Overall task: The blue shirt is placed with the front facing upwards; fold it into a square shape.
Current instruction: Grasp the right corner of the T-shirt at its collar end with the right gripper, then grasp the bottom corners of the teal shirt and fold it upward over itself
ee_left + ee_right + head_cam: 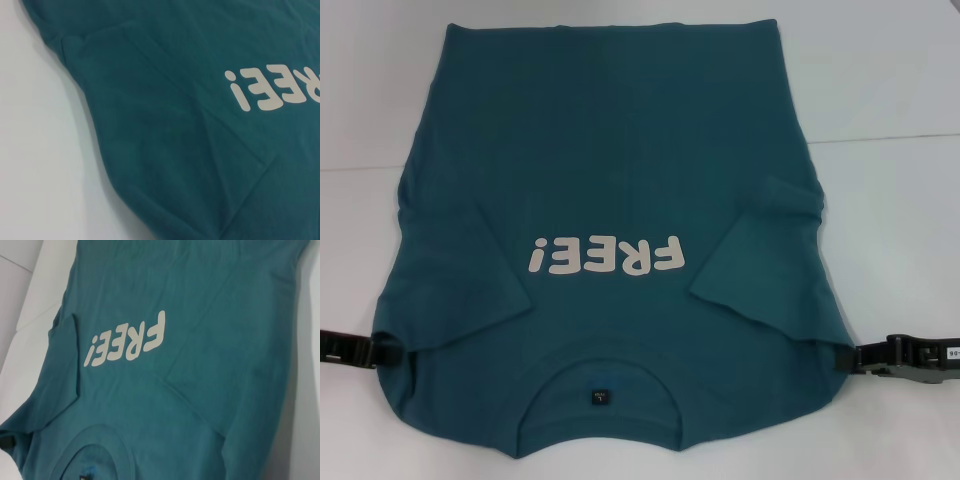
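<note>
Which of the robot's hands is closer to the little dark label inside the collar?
It's close, but probably the left gripper, at the shirt's left shoulder edge. The right gripper is slightly farther from the label, off the right shoulder edge.

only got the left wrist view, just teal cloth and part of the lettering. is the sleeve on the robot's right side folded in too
Observer: Yes. On the blue shirt, the right-side sleeve lies folded in over the chest, beside the lettering.
Operator: where's the collar
Observer: The collar is at the edge nearest the robot, with its dark label showing.
Operator: and the claws
Observer: The left claw and right claw sit at the shirt's shoulder edges, one on each side.
</note>
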Motion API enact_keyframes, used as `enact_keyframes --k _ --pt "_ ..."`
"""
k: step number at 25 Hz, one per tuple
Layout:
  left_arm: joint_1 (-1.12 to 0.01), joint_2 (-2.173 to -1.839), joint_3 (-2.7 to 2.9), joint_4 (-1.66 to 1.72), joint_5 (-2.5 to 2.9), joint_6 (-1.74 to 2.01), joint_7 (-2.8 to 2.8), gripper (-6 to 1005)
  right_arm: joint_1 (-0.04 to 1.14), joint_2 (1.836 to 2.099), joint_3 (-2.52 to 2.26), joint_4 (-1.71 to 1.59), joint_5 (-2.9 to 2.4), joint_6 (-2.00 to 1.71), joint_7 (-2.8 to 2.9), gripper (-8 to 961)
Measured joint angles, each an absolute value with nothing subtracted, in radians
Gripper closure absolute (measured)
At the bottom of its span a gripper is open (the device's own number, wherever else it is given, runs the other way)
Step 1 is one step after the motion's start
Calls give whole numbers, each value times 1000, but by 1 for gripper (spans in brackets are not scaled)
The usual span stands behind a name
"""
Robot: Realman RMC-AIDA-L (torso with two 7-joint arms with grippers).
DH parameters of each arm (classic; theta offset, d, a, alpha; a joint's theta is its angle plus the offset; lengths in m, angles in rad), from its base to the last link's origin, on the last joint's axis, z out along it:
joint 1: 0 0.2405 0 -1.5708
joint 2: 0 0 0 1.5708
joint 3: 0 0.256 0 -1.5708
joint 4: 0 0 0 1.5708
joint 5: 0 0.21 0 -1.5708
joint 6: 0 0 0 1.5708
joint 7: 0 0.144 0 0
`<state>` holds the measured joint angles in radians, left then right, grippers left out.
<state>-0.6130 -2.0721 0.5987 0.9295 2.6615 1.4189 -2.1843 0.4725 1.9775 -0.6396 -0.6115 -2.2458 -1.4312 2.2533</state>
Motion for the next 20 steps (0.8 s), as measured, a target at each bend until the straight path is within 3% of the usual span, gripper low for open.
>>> enact_keyframes --k 7,12,20 --pt "-616 -2071 601 930 2661 1419 -2184 976 470 1977 -637 -611 -2246 -1429 2253 800" --pt "-616 -2071 600 930 2661 1420 -2185 977 462 1979 -634 -610 -2246 -1429 2233 922" --pt "-600 -2065 543 930 2662 1487 -2199 977 419 1980 -609 -606 -2233 -1459 2110 922"
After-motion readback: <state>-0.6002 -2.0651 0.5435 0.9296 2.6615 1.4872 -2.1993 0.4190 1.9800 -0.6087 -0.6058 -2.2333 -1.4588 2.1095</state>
